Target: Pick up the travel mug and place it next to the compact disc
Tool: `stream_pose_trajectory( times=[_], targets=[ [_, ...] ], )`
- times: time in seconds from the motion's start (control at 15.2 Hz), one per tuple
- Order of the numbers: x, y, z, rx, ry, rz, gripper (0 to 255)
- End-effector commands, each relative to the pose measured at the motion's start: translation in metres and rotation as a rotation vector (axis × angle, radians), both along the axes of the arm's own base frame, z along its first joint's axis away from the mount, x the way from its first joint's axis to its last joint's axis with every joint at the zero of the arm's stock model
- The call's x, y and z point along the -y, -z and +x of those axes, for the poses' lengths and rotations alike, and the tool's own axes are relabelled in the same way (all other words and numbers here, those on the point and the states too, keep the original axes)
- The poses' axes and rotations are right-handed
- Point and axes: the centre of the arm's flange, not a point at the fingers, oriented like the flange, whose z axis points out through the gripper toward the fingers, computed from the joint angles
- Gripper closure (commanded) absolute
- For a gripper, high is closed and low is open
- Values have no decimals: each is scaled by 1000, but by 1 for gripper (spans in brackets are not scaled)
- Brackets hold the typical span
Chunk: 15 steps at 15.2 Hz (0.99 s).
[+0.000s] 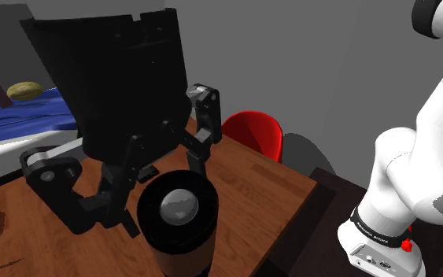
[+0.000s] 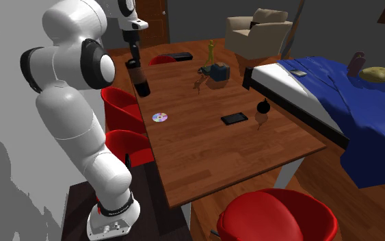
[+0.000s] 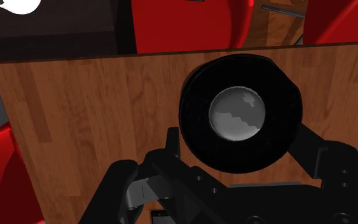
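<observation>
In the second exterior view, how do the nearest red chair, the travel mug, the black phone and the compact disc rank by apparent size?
1. nearest red chair, helped by its closeness to the camera
2. travel mug
3. black phone
4. compact disc, only slightly smaller than the phone

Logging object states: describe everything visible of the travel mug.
The travel mug is a dark cylinder with a wide black lid and a shiny grey centre. It stands upright on the wooden table near the edge by the red chairs, apart from the compact disc. The open hand hangs right above, fingers either side of the lid; contact cannot be told.
</observation>
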Motion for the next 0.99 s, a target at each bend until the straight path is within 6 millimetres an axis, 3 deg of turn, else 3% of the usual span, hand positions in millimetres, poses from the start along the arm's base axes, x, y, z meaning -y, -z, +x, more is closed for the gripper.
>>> stream_pose_trajectory(
  times=[0.0, 0.92],
  targets=[
    [0, 9, 0, 1, 1, 1, 255],
    [0, 83, 0, 1, 1, 1, 255]
  ],
)
